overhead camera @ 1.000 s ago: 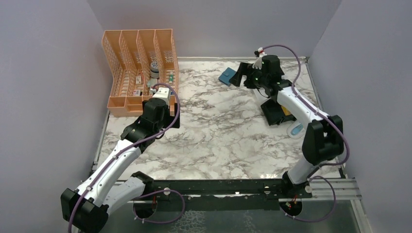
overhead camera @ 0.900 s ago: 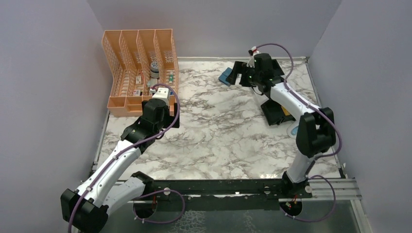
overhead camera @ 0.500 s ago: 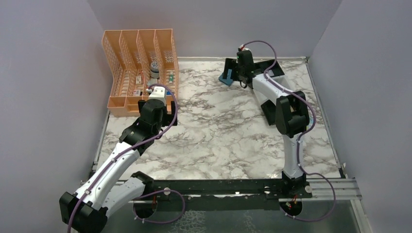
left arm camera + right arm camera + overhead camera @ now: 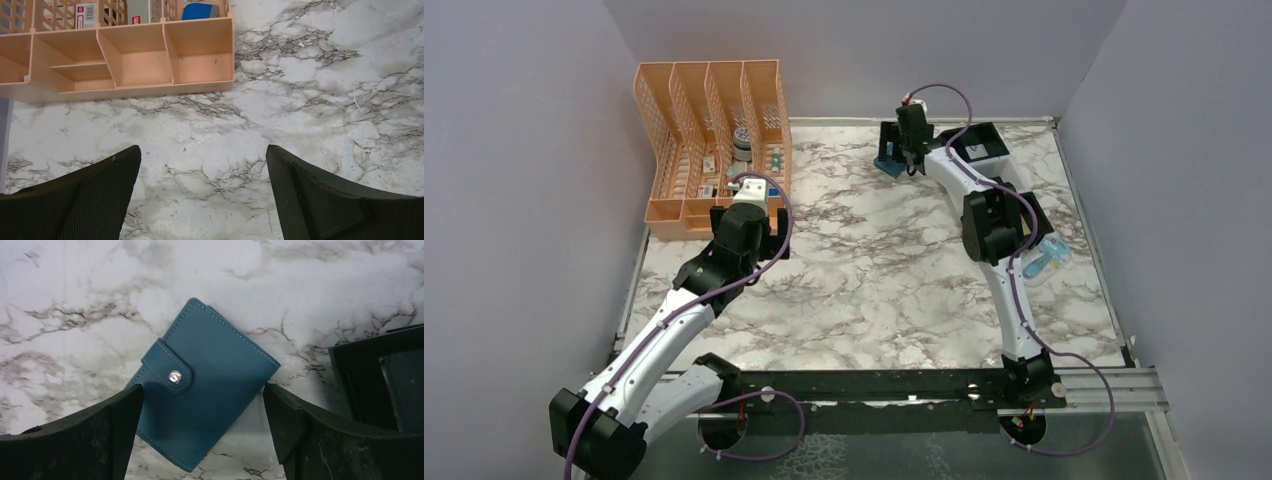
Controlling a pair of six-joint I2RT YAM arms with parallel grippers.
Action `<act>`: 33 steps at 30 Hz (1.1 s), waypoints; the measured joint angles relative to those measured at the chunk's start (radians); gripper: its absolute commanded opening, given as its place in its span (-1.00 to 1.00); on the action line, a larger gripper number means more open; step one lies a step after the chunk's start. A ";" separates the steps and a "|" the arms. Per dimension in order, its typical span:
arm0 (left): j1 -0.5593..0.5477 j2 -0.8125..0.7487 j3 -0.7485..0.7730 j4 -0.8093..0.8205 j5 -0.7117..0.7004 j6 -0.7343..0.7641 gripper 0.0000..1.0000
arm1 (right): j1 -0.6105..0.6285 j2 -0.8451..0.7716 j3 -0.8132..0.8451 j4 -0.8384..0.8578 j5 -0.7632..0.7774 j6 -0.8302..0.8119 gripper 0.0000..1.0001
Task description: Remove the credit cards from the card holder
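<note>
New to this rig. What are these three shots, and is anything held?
Two robot arms are bolted to a marble table. The wide picture looks down from above and behind them. The other two come from a camera on each wrist, and the dark shapes at the bottom are that arm's own jaws. The left arm hovers by an orange organizer, jaws open and empty. The right arm reaches over the blue card holder, which is snapped shut, with its jaws open either side. Nothing is held.
</note>
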 measured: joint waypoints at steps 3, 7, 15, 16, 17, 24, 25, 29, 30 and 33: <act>0.000 0.004 0.000 0.000 0.000 0.003 0.99 | 0.000 0.019 -0.010 -0.012 -0.002 -0.006 0.71; 0.001 0.004 0.000 0.000 0.000 0.005 0.99 | 0.003 0.009 -0.046 0.018 -0.005 -0.008 0.57; 0.001 0.005 0.000 0.000 0.000 0.008 0.99 | 0.008 -0.102 -0.245 0.097 -0.070 -0.027 0.33; 0.001 0.005 0.000 0.000 0.000 0.008 0.99 | 0.009 -0.123 -0.277 0.104 -0.088 -0.031 0.33; 0.002 0.006 0.000 0.000 0.000 0.008 0.99 | 0.010 -0.142 -0.308 0.111 -0.103 -0.034 0.33; 0.002 0.013 0.000 0.000 0.003 0.012 0.99 | 0.015 -0.297 -0.550 0.132 -0.252 -0.053 0.33; 0.002 0.013 0.000 0.000 0.003 0.012 0.99 | 0.018 -0.334 -0.610 0.142 -0.274 -0.057 0.33; 0.003 0.013 0.000 0.000 0.004 0.012 0.99 | 0.032 -0.492 -0.830 0.146 -0.355 -0.076 0.41; 0.003 0.013 0.000 0.000 0.004 0.012 0.99 | 0.033 -0.521 -0.866 0.143 -0.371 -0.082 0.44; 0.003 0.017 0.000 0.000 0.005 0.013 0.99 | 0.040 -0.586 -0.931 0.131 -0.391 -0.108 0.51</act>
